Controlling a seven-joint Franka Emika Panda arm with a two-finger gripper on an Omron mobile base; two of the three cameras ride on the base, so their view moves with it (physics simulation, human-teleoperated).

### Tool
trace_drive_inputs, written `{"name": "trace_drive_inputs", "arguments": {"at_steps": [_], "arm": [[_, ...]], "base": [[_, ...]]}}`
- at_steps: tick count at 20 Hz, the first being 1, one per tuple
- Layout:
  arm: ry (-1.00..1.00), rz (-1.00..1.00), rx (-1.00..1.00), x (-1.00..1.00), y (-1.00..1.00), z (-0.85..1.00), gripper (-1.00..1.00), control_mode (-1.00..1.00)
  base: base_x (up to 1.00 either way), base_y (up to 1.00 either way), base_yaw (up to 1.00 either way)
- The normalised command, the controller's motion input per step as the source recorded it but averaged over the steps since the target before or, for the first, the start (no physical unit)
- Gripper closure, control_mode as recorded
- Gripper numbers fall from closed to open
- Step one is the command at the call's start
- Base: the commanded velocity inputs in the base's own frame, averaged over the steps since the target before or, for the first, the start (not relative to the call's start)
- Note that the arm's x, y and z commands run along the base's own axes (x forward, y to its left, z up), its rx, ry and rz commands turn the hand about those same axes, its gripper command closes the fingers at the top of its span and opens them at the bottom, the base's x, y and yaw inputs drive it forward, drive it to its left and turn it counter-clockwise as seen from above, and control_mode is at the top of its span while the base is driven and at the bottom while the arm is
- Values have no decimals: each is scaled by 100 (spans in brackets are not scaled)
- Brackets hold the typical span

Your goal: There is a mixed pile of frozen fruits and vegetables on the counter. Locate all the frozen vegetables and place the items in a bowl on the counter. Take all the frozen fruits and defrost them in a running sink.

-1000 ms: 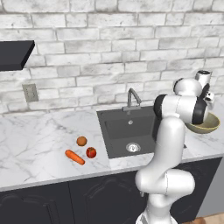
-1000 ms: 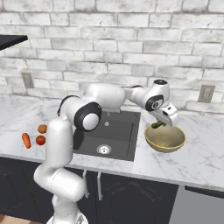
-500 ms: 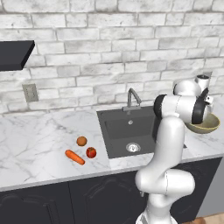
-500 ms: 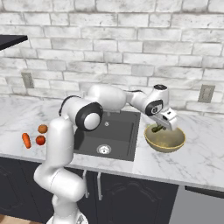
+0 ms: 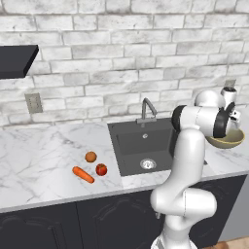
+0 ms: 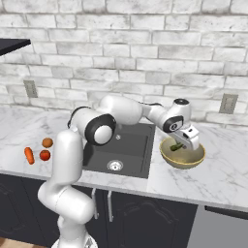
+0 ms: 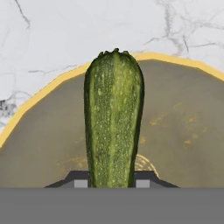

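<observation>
Leftward, carrot [image 5: 83,174], two fruits [image 5: 96,163] (beside sink [image 5: 141,148]), counter [image 5: 39,160].

Bumpy, speckled green stick [image 7: 113,122], matte tan bowl [image 7: 183,131], polished grey-veined white marble counter [image 7: 65,35].

Kitchen, rendered sim. White marble counter [image 5: 39,155] with grey veins runs over dark cabinet doors [image 5: 112,223]. Matte black sink [image 5: 138,146] set into it, silver drain [image 5: 148,164], curved grey faucet [image 5: 147,109] behind. Whitewashed brick wall [image 5: 121,58] as backsplash, outlet plates [image 5: 33,102] on it. Dark shelf or hood edge [image 5: 17,58] upper left. Produce on the counter: carrot [image 5: 83,174], two round fruits [image 5: 91,156]. Tan bowl [image 6: 183,156] right of the sink.
</observation>
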Motion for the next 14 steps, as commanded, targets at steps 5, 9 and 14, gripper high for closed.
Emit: {"name": "trace_drive_inputs", "arguments": {"at_steps": [5, 9, 14], "arm": [[0, 0, 0, -2, -3, -18, 100, -100], [0, 0, 0, 0, 0, -16, 100, -100], [0, 0, 0, 0, -3, -8, 100, -100]], "base": [[0, 0, 0], [0, 0, 0], [0, 0, 0]]}}
